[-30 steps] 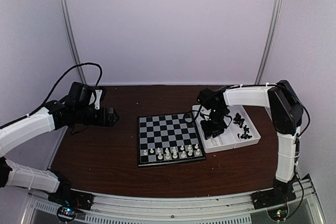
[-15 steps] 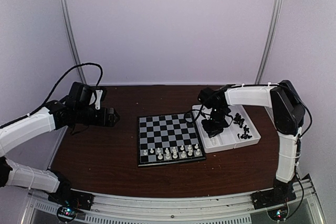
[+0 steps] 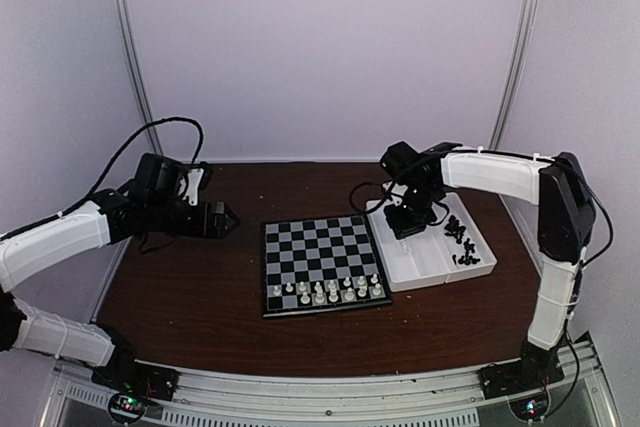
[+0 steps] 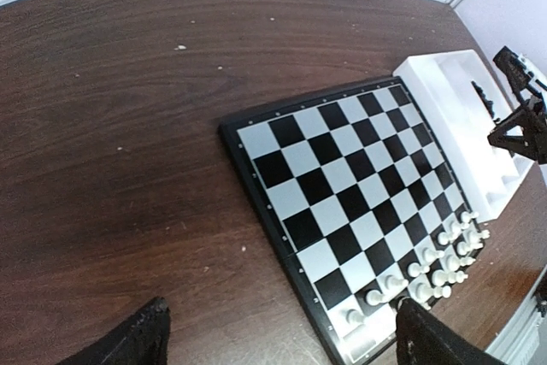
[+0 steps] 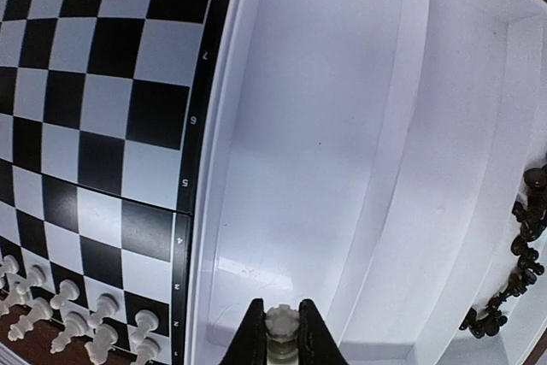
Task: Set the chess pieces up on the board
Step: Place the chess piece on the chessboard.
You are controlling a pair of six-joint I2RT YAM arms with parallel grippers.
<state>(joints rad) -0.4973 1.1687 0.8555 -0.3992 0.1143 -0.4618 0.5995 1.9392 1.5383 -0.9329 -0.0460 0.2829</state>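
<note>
Right fingers (image 5: pixel 254 339) are pinching a white piece (image 5: pixel 278 320) near its top above the tray (image 5: pixel 325 126), right of the board (image 3: pixel 320 247); it looks light and slippery. Left fingers (image 4: pixel 128 344) are hanging wide, empty.

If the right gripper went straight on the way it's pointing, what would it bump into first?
Probably the white tray. The right gripper, shut on a white chess piece, points down into the empty compartment beside the board, so the piece would likely touch its floor first.
</note>
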